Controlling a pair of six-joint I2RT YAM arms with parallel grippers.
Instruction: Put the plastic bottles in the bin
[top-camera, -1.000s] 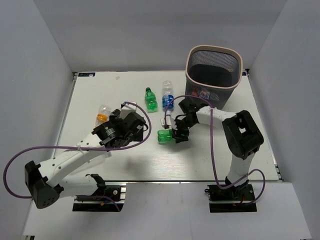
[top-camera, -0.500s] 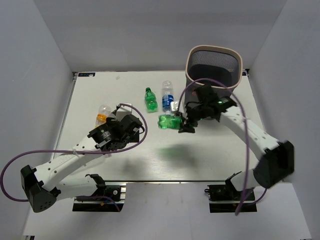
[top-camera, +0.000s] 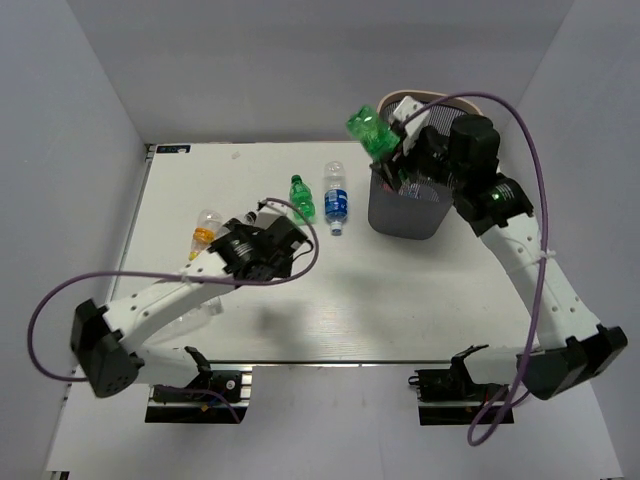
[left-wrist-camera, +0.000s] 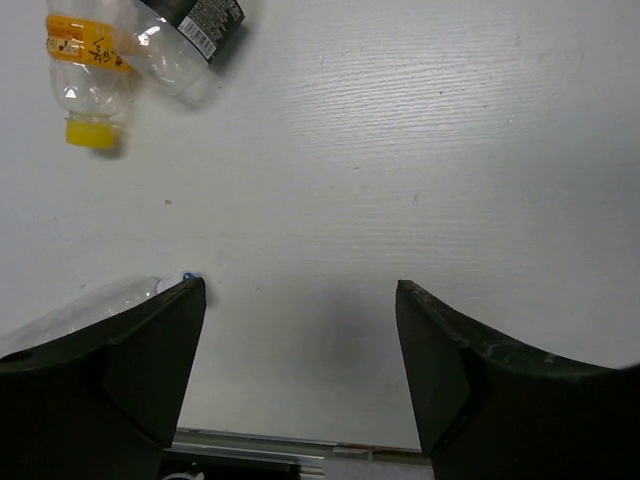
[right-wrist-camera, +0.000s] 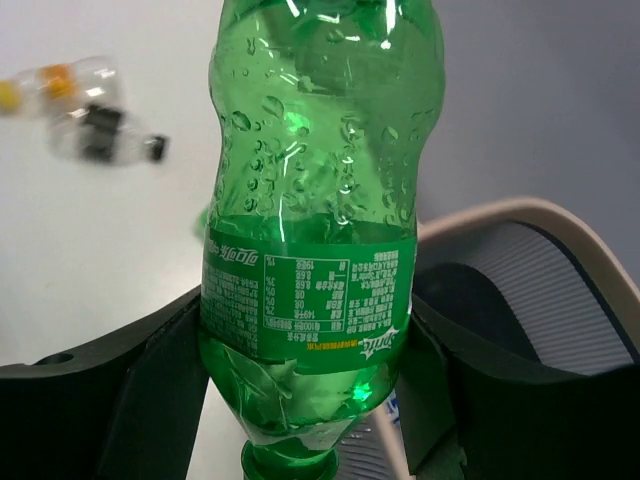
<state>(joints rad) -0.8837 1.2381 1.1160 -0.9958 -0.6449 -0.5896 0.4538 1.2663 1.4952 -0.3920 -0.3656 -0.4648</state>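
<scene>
My right gripper (top-camera: 388, 148) is shut on a green bottle (top-camera: 367, 128) and holds it in the air over the near-left rim of the bin (top-camera: 403, 212). In the right wrist view the green bottle (right-wrist-camera: 312, 190) stands cap down between my fingers (right-wrist-camera: 150, 385), with the bin's beige rim (right-wrist-camera: 545, 216) behind it. A second green bottle (top-camera: 302, 198), a blue-labelled clear bottle (top-camera: 336, 204) and an orange-capped bottle (top-camera: 205, 232) lie on the table. My left gripper (top-camera: 262, 232) is open and empty over bare table (left-wrist-camera: 300, 290); the orange-capped bottle (left-wrist-camera: 85, 70) lies beyond it.
A clear bottle with a black label (left-wrist-camera: 195, 25) lies next to the orange-capped one. Another clear bottle (left-wrist-camera: 95, 305) shows partly behind my left finger. The table's metal edge (left-wrist-camera: 250, 445) runs along the bottom of the left wrist view. Bottles with coloured labels lie inside the bin.
My right arm has lifted the green bottle off the table and carried it up and right to the bin's rim. My left gripper has stayed almost where it was, still open.
</scene>
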